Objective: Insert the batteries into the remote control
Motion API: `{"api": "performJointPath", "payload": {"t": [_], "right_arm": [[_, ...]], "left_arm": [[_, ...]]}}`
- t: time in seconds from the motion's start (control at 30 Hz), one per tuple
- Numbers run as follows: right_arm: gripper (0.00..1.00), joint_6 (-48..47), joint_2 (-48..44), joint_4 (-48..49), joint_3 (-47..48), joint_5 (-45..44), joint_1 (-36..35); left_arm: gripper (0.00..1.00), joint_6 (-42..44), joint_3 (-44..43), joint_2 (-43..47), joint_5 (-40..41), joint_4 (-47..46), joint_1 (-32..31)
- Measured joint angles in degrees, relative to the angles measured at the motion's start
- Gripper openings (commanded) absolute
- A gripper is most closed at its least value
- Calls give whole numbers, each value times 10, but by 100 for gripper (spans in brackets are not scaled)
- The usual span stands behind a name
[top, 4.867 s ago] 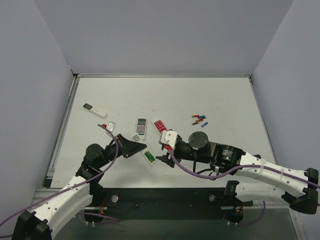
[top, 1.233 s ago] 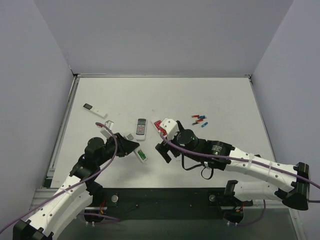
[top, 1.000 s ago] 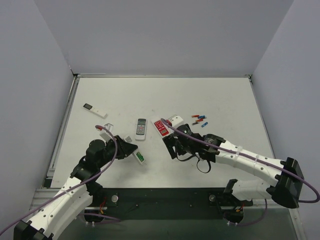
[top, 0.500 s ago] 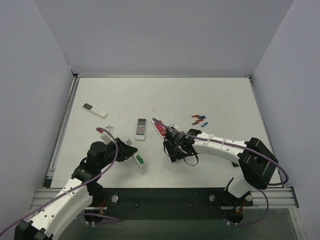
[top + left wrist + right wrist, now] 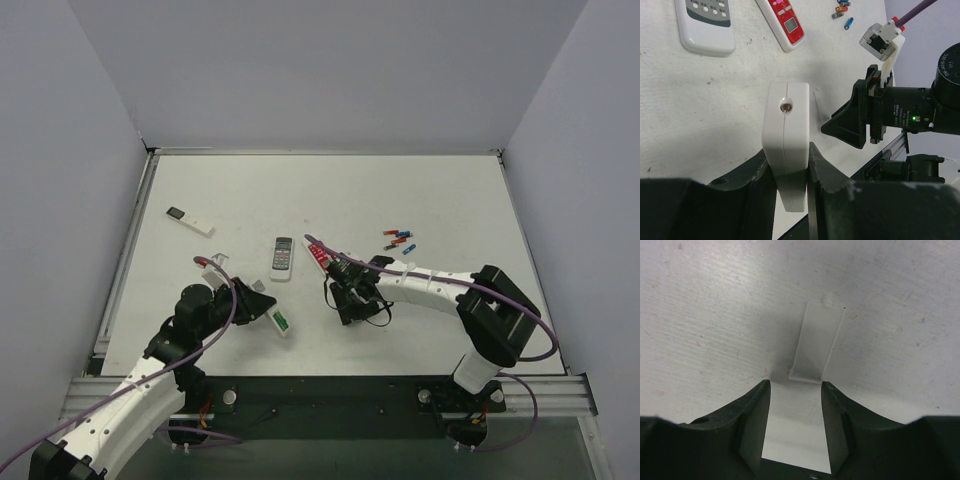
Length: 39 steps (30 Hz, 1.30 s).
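The white remote control is held off the table in my left gripper, with a green battery showing in its open back. In the left wrist view the gripper is shut on the remote, seen end-on. The other batteries lie in a small red, green and blue cluster at the right. My right gripper points down at the table, open and empty. In the right wrist view a flat white cover plate lies just beyond the gripper.
A grey-faced remote and a red remote lie side by side behind the grippers. A slim white stick with a black end lies at the far left. Walls enclose the table on three sides.
My right arm has folded in and its gripper has come down to the table, open over the cover plate. My left gripper has drawn the remote slightly left and nearer.
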<state>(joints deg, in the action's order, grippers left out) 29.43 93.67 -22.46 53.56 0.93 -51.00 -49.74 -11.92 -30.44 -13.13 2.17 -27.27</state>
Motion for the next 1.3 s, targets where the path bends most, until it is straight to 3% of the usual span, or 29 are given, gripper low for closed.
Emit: {"api": "performJointPath", "payload": {"t": [0.6,0.73,0.8,0.9,1.3], "right_arm": [[30,10,12,14,-8,-1,19],[35,9,11,14,-8,0,19],[48,8,9,16,-9,0,19],[59,10,-3,19,-16,0,20],[64,25,-31,20,-8,-61,19]], "left_arm": [[0,-9,3,4,-6,-3,0],[0,-10,3,4,-7,-3,0],[0,-11,3,5,-7,-2,0],[0,-11,3,6,-7,-3,0],[0,-17,3,12,-7,-2,0]]}}
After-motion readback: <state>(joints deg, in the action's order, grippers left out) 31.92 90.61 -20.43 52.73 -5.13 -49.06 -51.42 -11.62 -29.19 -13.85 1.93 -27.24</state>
